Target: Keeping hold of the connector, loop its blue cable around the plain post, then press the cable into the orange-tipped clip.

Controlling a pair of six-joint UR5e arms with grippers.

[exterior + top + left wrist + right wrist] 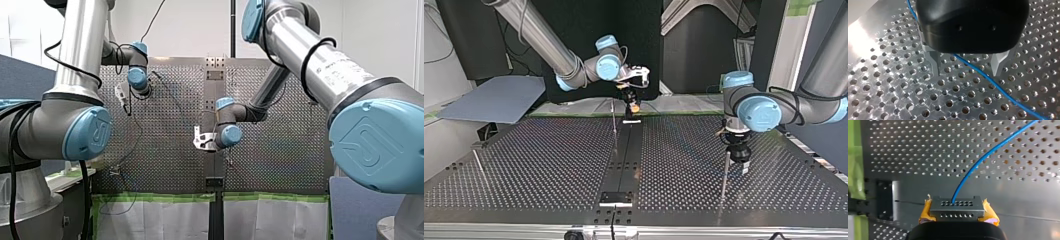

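the right gripper [957, 207] is clamped on the connector [957, 212], so the hold is done, but i'd judge the rest is undone: the cable [988, 153] shows no loop around a post [725, 175], and i can't make out the clip. the left gripper [967, 72] hangs with fingers apart, the cable passing between them over the table [885, 87]. the connector's long axis runs pad to pad, its cable face pointing ahead, away from the right gripper.

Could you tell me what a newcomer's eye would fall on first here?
The blue cable stands out, arcing over the perforated table from the grey connector held between the yellow pads of my right pincer. In the left wrist view it passes under my left pincer, which is open.
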